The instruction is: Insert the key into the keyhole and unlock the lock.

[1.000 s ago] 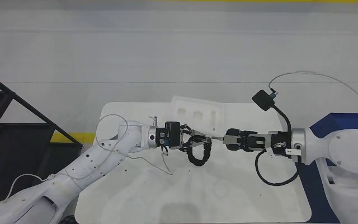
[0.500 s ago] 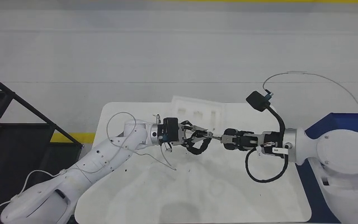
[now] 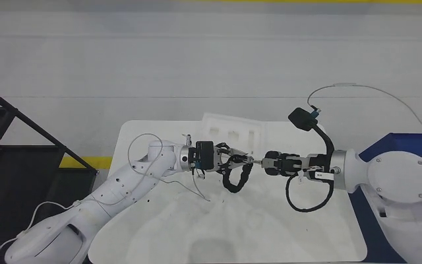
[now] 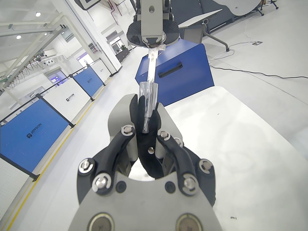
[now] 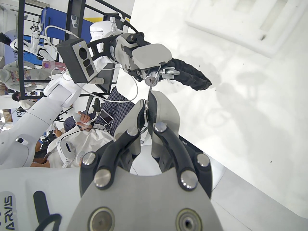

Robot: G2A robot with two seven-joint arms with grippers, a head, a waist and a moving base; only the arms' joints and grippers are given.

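Note:
My left gripper (image 3: 229, 160) (image 4: 144, 108) is shut on the lock, a silver cylinder (image 4: 148, 102) with a black cable loop (image 3: 236, 180) hanging below it over the table. My right gripper (image 3: 268, 164) (image 5: 149, 102) faces it, shut on the key (image 3: 256, 163) (image 4: 152, 66). The key's blade bridges the small gap between the two grippers. Its tip sits in the keyhole (image 5: 151, 81) at the end of the cylinder. In the right wrist view the black cable (image 5: 190, 75) sticks out beside the left gripper (image 5: 149, 57).
A white foam tray (image 3: 234, 134) (image 5: 243, 15) with rectangular pockets lies on the white table (image 3: 277, 224) just behind the grippers. A black frame (image 3: 39, 142) stands off the table's left side. A blue cabinet (image 4: 182, 73) stands beyond the right edge.
Both grippers stayed joined by the key and the right one drifted slightly left. The right wrist and its camera rolled a little. The left arm's elbow shifted and the cable loop swung up, then back down.

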